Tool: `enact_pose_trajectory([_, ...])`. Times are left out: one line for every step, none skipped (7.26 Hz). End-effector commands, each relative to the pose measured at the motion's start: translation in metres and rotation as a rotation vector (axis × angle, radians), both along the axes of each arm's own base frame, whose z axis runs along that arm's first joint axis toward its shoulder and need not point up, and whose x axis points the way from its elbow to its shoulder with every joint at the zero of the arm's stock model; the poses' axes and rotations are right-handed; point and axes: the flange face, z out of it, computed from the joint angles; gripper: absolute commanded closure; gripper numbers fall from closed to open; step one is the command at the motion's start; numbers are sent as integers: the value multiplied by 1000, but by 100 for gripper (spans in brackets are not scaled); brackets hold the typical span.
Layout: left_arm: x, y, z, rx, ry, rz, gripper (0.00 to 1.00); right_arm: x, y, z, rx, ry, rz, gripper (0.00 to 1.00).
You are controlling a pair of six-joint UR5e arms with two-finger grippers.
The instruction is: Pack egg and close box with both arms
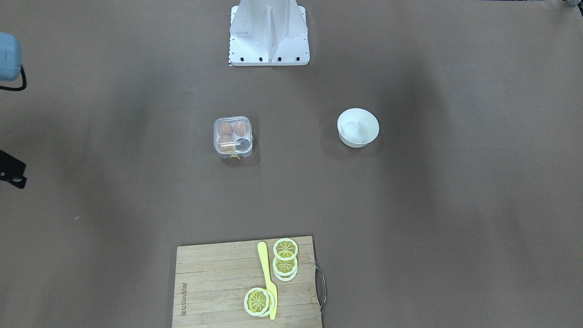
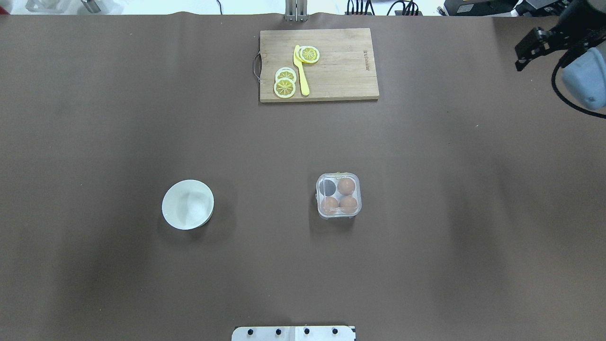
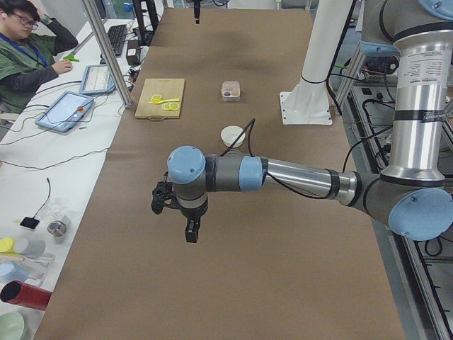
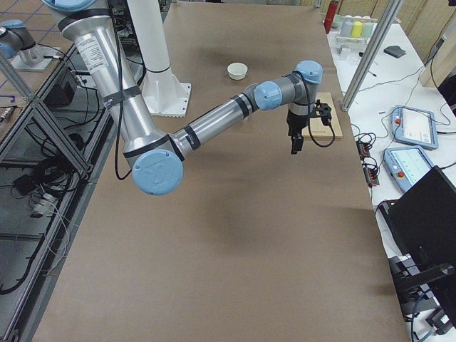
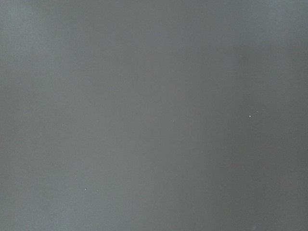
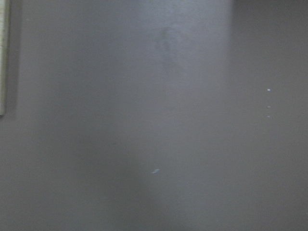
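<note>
The clear box [image 2: 338, 195] stands mid-table with its lid down. Three light-brown eggs sit in it, one of them at the far right cell [image 2: 346, 186]; the fourth cell [image 2: 326, 187] is dark and empty. The box's yellow string [image 1: 234, 156] hangs at its far side. My left gripper [image 3: 191, 232] hangs over bare table, far from the box; I cannot tell if it is open. My right gripper [image 4: 293, 144] hangs above the table's far right end near the board; I cannot tell its state. The left wrist view shows only bare brown table; the right also shows the board's edge.
A round white bowl [image 2: 188, 204] stands left of the box and looks empty. A wooden cutting board [image 2: 341, 76] with lemon slices and a yellow knife [image 2: 301, 71] lies at the far edge. The white robot base [image 1: 268, 41] is in front of the box. An operator [image 3: 28, 49] sits beside the table.
</note>
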Motion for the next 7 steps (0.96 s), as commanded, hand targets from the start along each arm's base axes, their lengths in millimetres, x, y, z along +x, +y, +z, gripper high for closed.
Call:
enact_pose_trajectory([0,1,2,-3,0,1,2,86,18,92,-8,41,-56,0])
enact_pose_trajectory([0,2,1,-1,1,0,2,121,43,131,-29,44,-49,0])
enact_pose_trajectory([0,2,0,0,-1,0,2,142,67,159,-38,37,-65,0])
enact_pose_trajectory([0,2,-1,3,1,1,2,156,91,180,-70,39,-46,0])
enact_pose_trajectory([0,4,-1,2,1,-2,2,165,114,194,-95,40,-32,0])
enact_pose_trajectory([0,4,3,-6,0,0,2,184,132,205,-118,33,7,0])
enact_pose_trajectory([0,4,4,-6,-3,3,2,185,153,211,-124,11,13,0])
